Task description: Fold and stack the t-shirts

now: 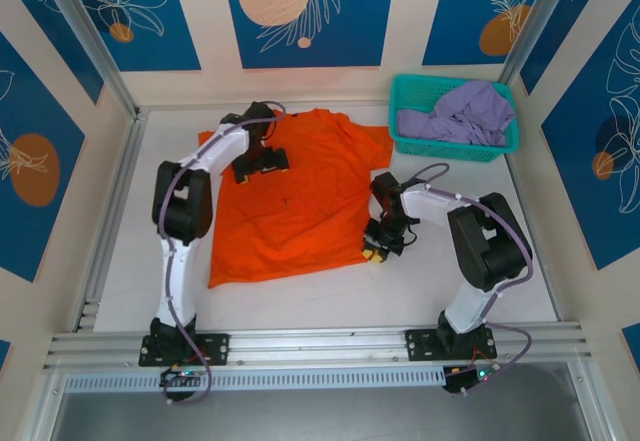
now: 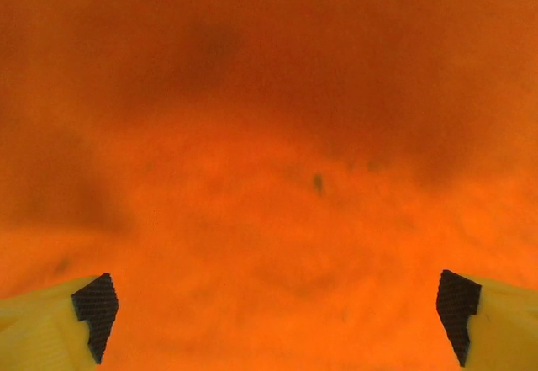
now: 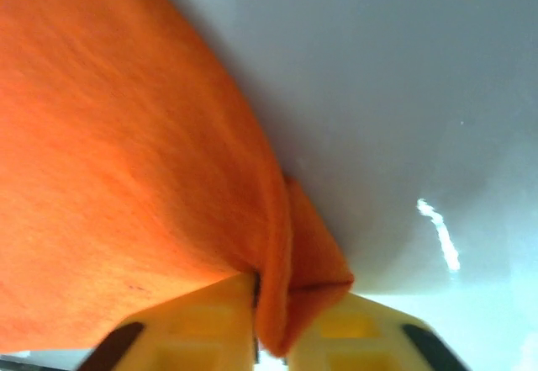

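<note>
The orange shirt point(image 1: 290, 201) lies flat mid-scene, spread for folding. The right gripper point(image 3: 269, 304) pinches its near right edge, likely to lift it over. The left gripper point(image 2: 273, 312), spread wide, sits low over the far left part, perhaps to anchor it. The purple shirt point(image 1: 460, 116) lies in the basket point(image 1: 455, 149), far right.

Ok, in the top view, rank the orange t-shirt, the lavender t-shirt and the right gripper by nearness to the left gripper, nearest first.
1. orange t-shirt: spread mid-table, right beneath the left gripper.
2. right gripper: nearer the arm bases and to the right, pinching that shirt's right edge.
3. lavender t-shirt: far right corner, inside the teal basket.
</note>
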You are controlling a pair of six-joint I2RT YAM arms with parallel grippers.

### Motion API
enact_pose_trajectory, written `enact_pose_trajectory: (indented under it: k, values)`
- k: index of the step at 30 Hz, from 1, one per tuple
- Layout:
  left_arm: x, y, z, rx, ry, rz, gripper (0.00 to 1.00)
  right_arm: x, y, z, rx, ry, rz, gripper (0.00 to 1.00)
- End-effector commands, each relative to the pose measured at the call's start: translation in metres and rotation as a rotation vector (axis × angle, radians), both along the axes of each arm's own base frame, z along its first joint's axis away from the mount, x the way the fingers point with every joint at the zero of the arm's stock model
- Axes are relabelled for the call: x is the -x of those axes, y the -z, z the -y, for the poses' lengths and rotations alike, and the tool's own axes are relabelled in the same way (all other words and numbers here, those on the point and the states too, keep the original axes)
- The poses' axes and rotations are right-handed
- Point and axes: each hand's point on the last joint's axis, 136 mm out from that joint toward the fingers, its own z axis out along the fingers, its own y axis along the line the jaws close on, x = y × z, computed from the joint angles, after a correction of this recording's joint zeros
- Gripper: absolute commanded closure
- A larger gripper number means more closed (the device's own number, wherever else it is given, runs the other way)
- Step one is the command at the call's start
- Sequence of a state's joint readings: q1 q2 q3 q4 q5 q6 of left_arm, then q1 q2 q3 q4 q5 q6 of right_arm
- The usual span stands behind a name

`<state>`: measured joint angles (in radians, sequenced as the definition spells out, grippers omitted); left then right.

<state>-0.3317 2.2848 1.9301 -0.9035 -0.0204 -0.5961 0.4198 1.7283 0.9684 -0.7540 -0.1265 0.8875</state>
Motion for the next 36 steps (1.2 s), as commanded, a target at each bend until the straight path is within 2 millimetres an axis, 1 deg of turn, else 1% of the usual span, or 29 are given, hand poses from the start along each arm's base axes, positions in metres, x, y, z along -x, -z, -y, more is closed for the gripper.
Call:
enact_pose_trajectory:
  k: [1,2,4,6,7,9,10,12,14,16,18,20,22,24,26,27,28,29,31,32,33,34,36]
  values:
    - [-0.001,0.012,-0.015,-0.104,0.016,-0.028,0.03,-0.026,-0.004,-0.001,0.024,0.009,0.06,0.91]
    - [0.001,0.016,-0.021,-0.125,0.002,-0.039,0.03,-0.031,-0.008,0.002,0.033,0.012,0.068,0.93]
    - [0.013,0.025,-0.037,-0.152,-0.042,-0.075,0.03,-0.047,-0.022,0.005,0.037,0.021,0.105,0.97]
    - [0.029,0.033,-0.05,-0.137,-0.09,-0.117,0.03,-0.066,-0.044,0.005,0.046,-0.008,0.179,1.0]
    - [0.039,0.036,-0.058,-0.126,-0.117,-0.136,0.04,-0.078,-0.059,0.002,0.048,-0.023,0.22,1.0]
    - [0.059,0.039,-0.067,-0.1,-0.16,-0.159,0.04,-0.095,-0.086,0.003,0.076,-0.033,0.258,1.0]
    - [0.069,0.037,-0.072,-0.097,-0.184,-0.164,0.04,-0.104,-0.099,0.004,0.093,-0.038,0.271,1.0]
    - [0.093,0.037,-0.077,-0.072,-0.233,-0.184,0.06,-0.122,-0.121,0.006,0.127,-0.054,0.3,1.0]
    - [0.12,0.036,-0.081,-0.043,-0.31,-0.212,0.07,-0.141,-0.136,0.006,0.161,-0.071,0.322,1.0]
    - [0.149,0.037,-0.078,0.016,-0.396,-0.245,0.07,-0.163,-0.141,0.006,0.192,-0.094,0.333,1.0]
    - [0.175,0.037,-0.069,0.097,-0.485,-0.285,0.06,-0.182,-0.139,0.005,0.214,-0.117,0.323,1.0]
    - [0.197,0.035,-0.058,0.166,-0.545,-0.311,0.07,-0.2,-0.131,0.005,0.227,-0.129,0.306,1.0]
    - [0.21,0.023,-0.049,0.196,-0.551,-0.303,0.05,-0.218,-0.116,0.008,0.244,-0.122,0.277,1.0]
    - [0.213,0.007,-0.045,0.198,-0.539,-0.271,0.01,-0.234,-0.107,0.012,0.234,-0.089,0.27,0.99]
    - [0.212,-0.014,-0.049,0.187,-0.537,-0.225,0.0,-0.247,-0.106,0.016,0.201,-0.031,0.275,0.98]
    - [0.21,-0.026,-0.055,0.165,-0.543,-0.19,0.0,-0.252,-0.107,0.018,0.174,0.001,0.279,0.95]
    - [0.205,-0.04,-0.062,0.141,-0.542,-0.143,0.0,-0.256,-0.111,0.021,0.151,0.034,0.286,0.89]
    - [0.198,-0.053,-0.069,0.116,-0.536,-0.092,0.0,-0.258,-0.114,0.025,0.14,0.058,0.291,0.82]
    - [0.175,-0.083,-0.078,0.068,-0.479,0.034,0.0,-0.261,-0.13,0.032,0.128,0.076,0.328,0.74]
    - [0.162,-0.092,-0.077,0.061,-0.436,0.075,0.0,-0.259,-0.139,0.036,0.141,0.08,0.349,0.69]
    - [0.144,-0.101,-0.071,0.061,-0.359,0.111,0.0,-0.256,-0.147,0.04,0.15,0.085,0.364,0.65]
    - [0.127,-0.108,-0.064,0.049,-0.278,0.127,0.0,-0.25,-0.158,0.043,0.152,0.089,0.381,0.58]
    - [0.097,-0.111,-0.049,0.022,-0.15,0.121,0.0,-0.239,-0.171,0.042,0.137,0.084,0.42,0.51]
